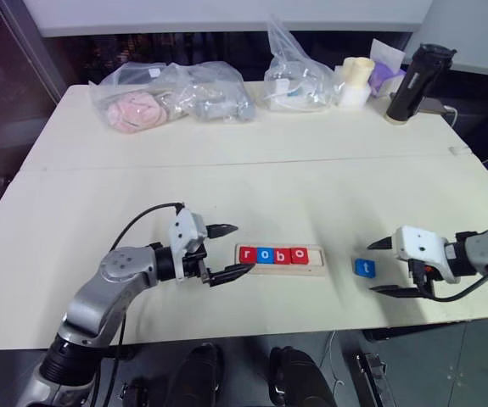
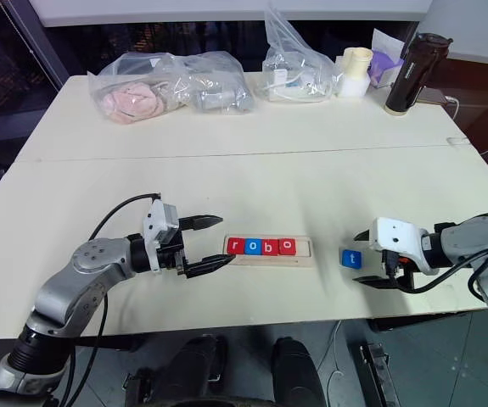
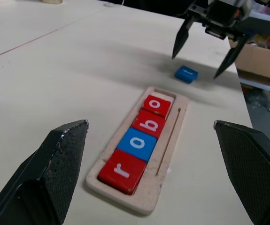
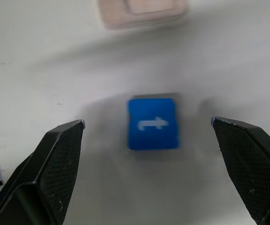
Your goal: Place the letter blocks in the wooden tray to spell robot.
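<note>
- Wooden tray [image 1: 318,259]: lies on the tabletop [image 1: 252,182], holding four letter blocks in a row, red r [image 1: 247,254], blue o [image 1: 265,254], red b [image 1: 283,254], red o [image 1: 300,254]. One slot at the right end is bare.
- Blue t block [image 1: 364,268]: flat on the tabletop, near the tray's right end but apart from it, letter side up.
- Right pincer [image 1: 383,266]: fingers spread wide, holding nothing, poised just beside the t block, which sits between its fingers in the right wrist view.
- Left pincer [image 1: 229,250]: fingers spread wide, empty, at the tray's left end, one fingertip close to the r block.
- Risk, grasp: the block is thin and low; fingers closing above its edges would likely slide over it or flick it away across the tabletop.
- Risk, orientation: the t may go into the slot turned, so it would not read with the others unless rotated.
- Risk, insertion: the free slot looks a close fit; a tilted block could catch on the rim or nudge the neighbouring o.
- Risk, tray shift: pressing in from the right could push the unheld tray toward the left pincer.
</note>
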